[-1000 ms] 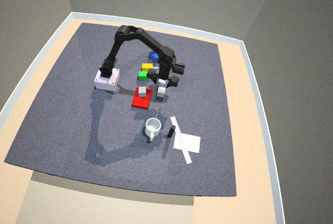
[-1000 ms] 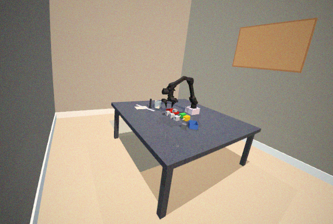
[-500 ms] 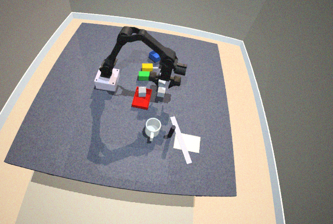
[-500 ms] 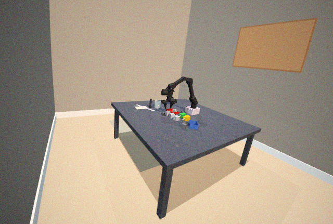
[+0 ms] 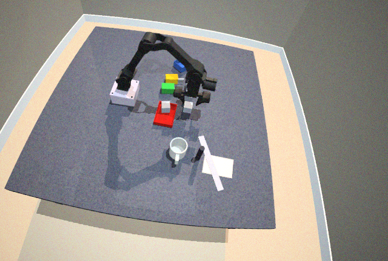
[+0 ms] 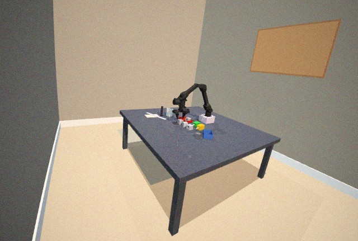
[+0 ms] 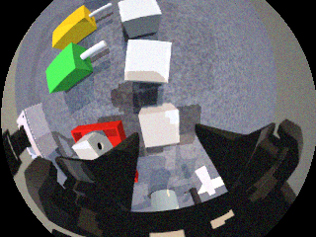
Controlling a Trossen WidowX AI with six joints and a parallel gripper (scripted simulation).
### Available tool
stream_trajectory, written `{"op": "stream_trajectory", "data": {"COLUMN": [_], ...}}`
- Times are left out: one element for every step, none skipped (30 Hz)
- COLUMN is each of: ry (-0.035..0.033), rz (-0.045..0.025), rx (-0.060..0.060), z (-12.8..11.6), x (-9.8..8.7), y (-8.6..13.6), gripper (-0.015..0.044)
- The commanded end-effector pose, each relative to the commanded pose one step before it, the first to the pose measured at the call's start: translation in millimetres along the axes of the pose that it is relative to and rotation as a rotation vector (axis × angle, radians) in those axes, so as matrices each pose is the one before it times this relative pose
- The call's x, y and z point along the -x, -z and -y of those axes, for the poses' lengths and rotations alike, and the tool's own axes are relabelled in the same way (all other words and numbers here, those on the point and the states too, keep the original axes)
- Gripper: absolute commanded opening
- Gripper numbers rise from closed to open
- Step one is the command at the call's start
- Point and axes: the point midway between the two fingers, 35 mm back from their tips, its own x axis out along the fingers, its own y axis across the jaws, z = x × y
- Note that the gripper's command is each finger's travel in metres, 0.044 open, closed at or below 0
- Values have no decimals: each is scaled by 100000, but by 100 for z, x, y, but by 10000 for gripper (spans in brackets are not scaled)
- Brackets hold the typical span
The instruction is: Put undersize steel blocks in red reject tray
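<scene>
While a black robot arm [image 5: 169, 45] [image 6: 202, 88] arches over a dark table [image 5: 78, 158] [image 6: 225, 149] from its pale base [image 5: 117, 99] [image 6: 207, 119] [image 7: 39, 130], its gripper [image 5: 191, 100] [image 6: 181, 116] [image 7: 167, 130] points down with fingers spread, gripping nothing, above the steel block nearest the red tray [image 7: 159, 126] [image 5: 188, 106] [image 6: 180, 121].

The red reject tray [image 5: 163, 120] [image 6: 189, 121] [image 7: 118, 124] lies just beside that block and carries another steel block [image 5: 165, 106] [image 6: 188, 118] [image 7: 93, 146], whose bore shows as a dark hole in the wrist view. A sheet of paper [image 5: 225, 166] [image 6: 149, 116] lies partly under a long white strip [image 5: 216, 175] [image 6: 159, 116]; near them stand a white mug [image 5: 178, 148] [image 6: 169, 112] and an upright black cylinder [image 5: 199, 154] [image 6: 161, 110].

Two more steel blocks, a middle one [image 7: 148, 60] [image 6: 184, 124] and a far one [image 7: 140, 17] [image 6: 189, 126], continue the row on the table. Beside them lie the green GO gauge [image 5: 168, 88] [image 6: 196, 123] [image 7: 69, 69] and a yellow gauge [image 5: 171, 79] [image 6: 200, 126] [image 7: 74, 28], each with a pale pin, both out of the gripper. A small blue container [image 5: 179, 66] [image 6: 207, 134] sits beyond the yellow one.
</scene>
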Motion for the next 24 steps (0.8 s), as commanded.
{"op": "stream_trajectory", "data": {"ry": [-1615, -1, -1, -1, -1, -1, -2, -2, -2, -2, -2, -2, -2, -2, -2, -2, -2, -2, -2, -2, -3, -2, -1, 0], "rz": [-275, 0, 0, 0, 0, 0, 0, 0, 0, 0, 0, 0, 0, 0, 0, 0, 0, 0, 0, 0, 0, 0, 0, 0], "rx": [430, 0, 0, 0, 0, 0, 0, 0, 0, 0, 0, 0, 0, 0, 0, 0, 0, 0, 0, 0, 0, 0, 0, 0], "z": [-410, -5, -6, -7, -8, -8, -9, -10, -11, -12, -13, -14, -14, -15, -16, -17, -18, -19, -20, -20, -21, -18, -11, -4], "x": [-1243, -165, -165, -164, -164, -164, -164, -164, -163, -163, -163, -163, -162, -162, -162, -162, -162, -161, -161, -161, -161, -129, -78, -26], "y": [51, 1, 1, 1, 1, 1, 1, 1, 1, 0, 0, 0, 0, 0, 0, 0, 0, 0, 0, 0, 0, 0, 0, 0], "gripper": [325, 325, 325, 325, 325, 325, 325, 325, 325, 325, 325, 325, 325, 325, 325, 325, 325, 325, 325, 325, 325, 325, 325, 325]}}
